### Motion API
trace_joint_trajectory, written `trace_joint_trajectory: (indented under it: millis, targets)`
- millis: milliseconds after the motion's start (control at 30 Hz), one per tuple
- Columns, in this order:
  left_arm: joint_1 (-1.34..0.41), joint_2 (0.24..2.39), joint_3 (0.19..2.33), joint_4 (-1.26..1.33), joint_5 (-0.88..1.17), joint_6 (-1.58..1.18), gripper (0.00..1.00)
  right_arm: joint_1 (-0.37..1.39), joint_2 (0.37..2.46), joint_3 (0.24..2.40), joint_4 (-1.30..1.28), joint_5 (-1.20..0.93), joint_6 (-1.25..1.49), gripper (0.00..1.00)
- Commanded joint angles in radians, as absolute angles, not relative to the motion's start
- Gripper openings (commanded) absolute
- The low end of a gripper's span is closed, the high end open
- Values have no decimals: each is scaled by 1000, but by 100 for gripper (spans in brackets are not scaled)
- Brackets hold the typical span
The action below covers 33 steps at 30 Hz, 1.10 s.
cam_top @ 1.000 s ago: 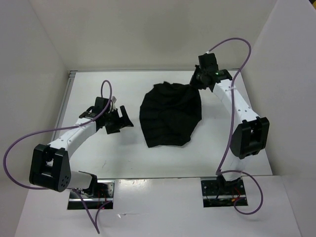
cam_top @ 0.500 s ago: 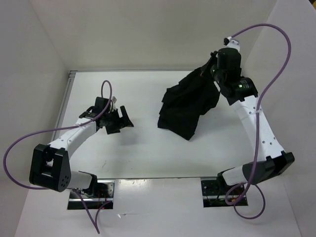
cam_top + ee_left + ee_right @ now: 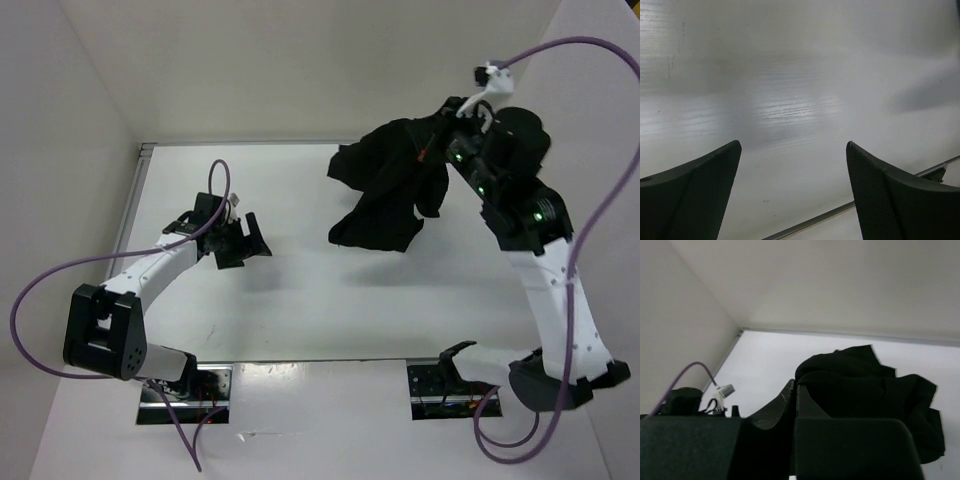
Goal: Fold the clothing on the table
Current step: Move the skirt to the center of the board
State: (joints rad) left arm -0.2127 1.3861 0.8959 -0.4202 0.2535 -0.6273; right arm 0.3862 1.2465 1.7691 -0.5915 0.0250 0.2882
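right end effector [image 3: 794, 390] clenched on clothing [image 3: 385, 195], which hangs over surface [image 3: 300, 300] at 1 o'clock. left end effector [image 3: 792, 147] released, empty, at 9 o'clock.

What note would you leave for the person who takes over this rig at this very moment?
Grippers: the left gripper is open and empty, low over the left side of the table. The right gripper is shut on the clothing, raised at the far right.
Things: the clothing hangs bunched from the right gripper; whether its lower edge touches the table I cannot tell.
Done: garment gripped and lifted; no fold visible.
Left: lay it out flat, then fold it, probably with both arms.
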Motion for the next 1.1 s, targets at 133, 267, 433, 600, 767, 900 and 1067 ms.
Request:
trace_joint_trajectory:
  millis: [133,267,433,600,767,900,1067]
  targets:
    - [-209,1396,937,-414,307,-607,92,399,1124,1862,-469,29,255,0]
    - [-209,1359,911,-414,298,-607,92,399,1299,1911,-515,-113,284,0]
    - [-199,1339,890,-436,264,-607,92,520,1652,1946,-515,-157,279,1]
    - [-179,1328,879,-445,255,-589,93,629,2004,2274,-696,-177,230,41]
    - [-158,1319,879,-445,264,-578,93,629,2019,2379,-759,-91,230,53]
    - [-158,1354,931,-434,287,-560,93,629,1896,2234,-796,52,230,59]
    - [-158,1505,1077,-390,301,-549,93,640,1708,1847,-767,43,337,59]
